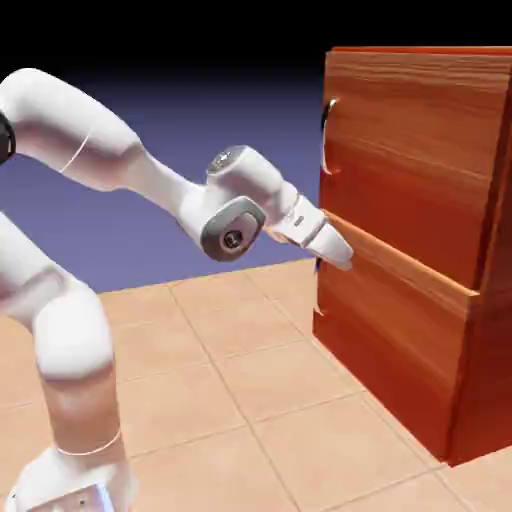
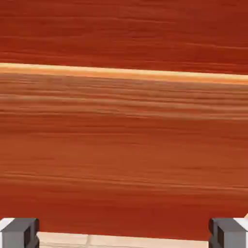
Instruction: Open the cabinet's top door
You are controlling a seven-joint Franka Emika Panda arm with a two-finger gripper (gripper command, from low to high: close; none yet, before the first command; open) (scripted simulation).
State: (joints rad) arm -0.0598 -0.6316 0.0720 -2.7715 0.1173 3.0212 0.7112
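The reddish-brown wood-grain cabinet (image 1: 420, 240) fills the exterior view's right. Its top door (image 1: 410, 150) lies flush and carries a small curved silver handle (image 1: 327, 135) near its left edge. My gripper (image 1: 340, 255) hangs well below that handle, at the seam between the top door and the shorter lower panel (image 1: 390, 330), close to the wood. In the hand view, wood (image 2: 124, 145) fills the picture, crossed by a pale seam line (image 2: 124, 72). The two grey fingertips (image 2: 19, 232) sit far apart at the bottom corners. The gripper (image 2: 123, 236) is open with nothing between them.
The lower panel has a like handle (image 1: 318, 290) just under my gripper. A tan tiled floor (image 1: 230, 400) spreads in front of the cabinet. The arm's white base (image 1: 70, 450) stands at the lower left.
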